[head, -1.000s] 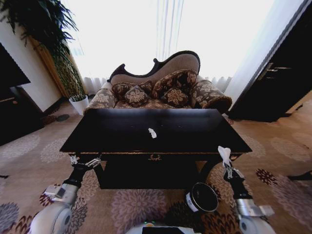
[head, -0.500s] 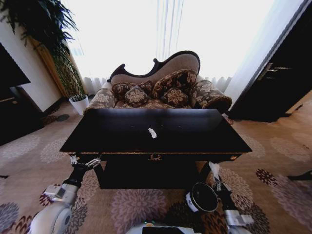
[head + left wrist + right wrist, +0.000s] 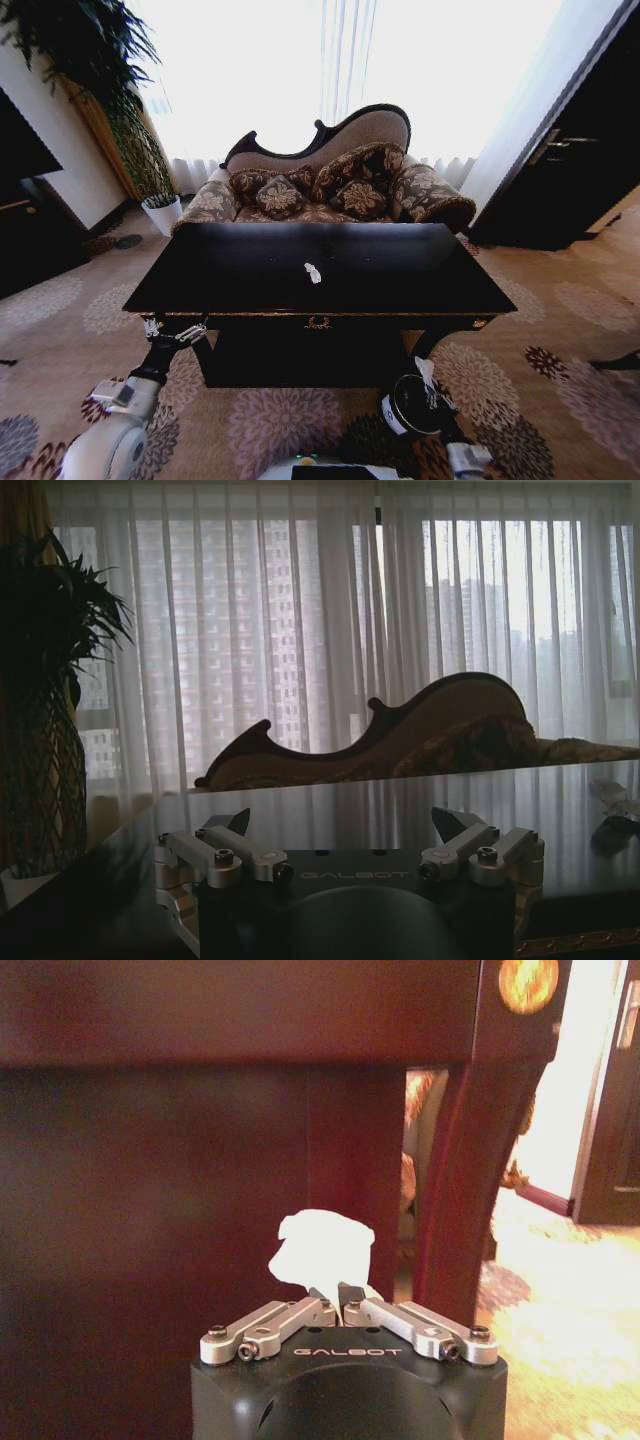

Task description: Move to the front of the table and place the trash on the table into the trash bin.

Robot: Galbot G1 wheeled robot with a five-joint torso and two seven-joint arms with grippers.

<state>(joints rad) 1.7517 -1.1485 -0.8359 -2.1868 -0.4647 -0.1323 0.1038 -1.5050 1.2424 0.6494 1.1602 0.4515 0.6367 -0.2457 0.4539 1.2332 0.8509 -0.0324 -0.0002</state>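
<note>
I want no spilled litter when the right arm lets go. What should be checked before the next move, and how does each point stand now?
1. right gripper shut on the paper wad: ok.
2. Wad above the trash bin opening: it overlaps the rim in the head view, but true alignment cannot tell.
3. Bin upright on the carpet by the table: ok.
4. Table cleared of trash: not ok, a white scrap lies mid-table.
5. left gripper open and parked at the table's front-left edge: ok.
</note>
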